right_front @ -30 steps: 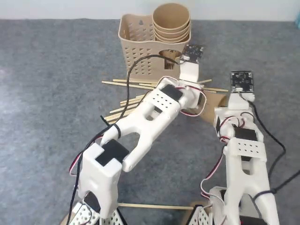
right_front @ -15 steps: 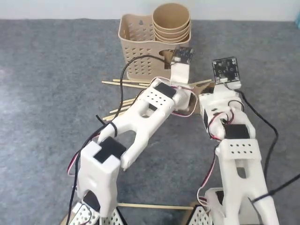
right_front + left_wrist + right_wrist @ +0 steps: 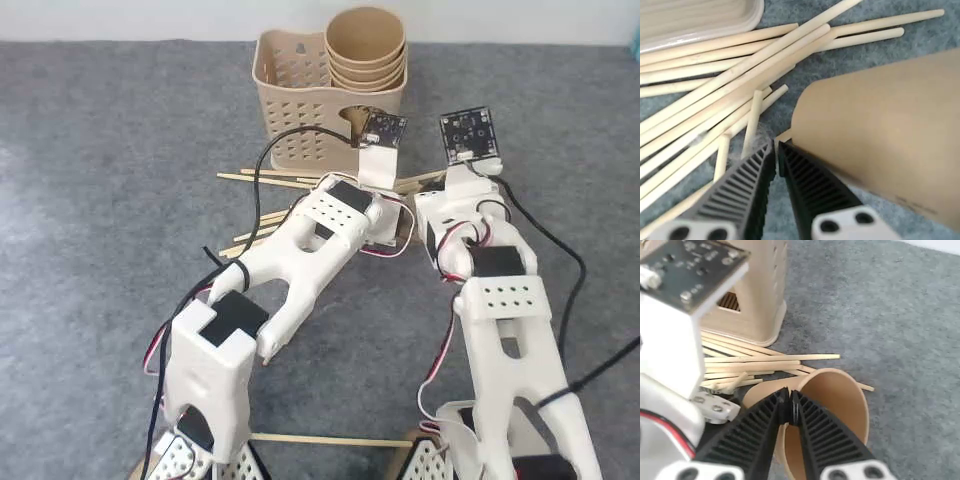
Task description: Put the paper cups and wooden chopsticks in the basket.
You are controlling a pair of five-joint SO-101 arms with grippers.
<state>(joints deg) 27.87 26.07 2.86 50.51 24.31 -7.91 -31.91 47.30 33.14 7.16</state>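
Nearer the basket [image 3: 290,100] than before, the right jaws pinch the paper cup [image 3: 835,395] rim; the left jaws, pressed together, sit at its base.

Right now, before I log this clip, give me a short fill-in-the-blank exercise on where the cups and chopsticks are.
1. The stack of paper cups stands in the ___.
2. The loose paper cup lies on its ___.
3. The right gripper is shut on that cup's ___.
4. The wooden chopsticks lie on the ___ carpet.
Missing words: basket; side; rim; grey.
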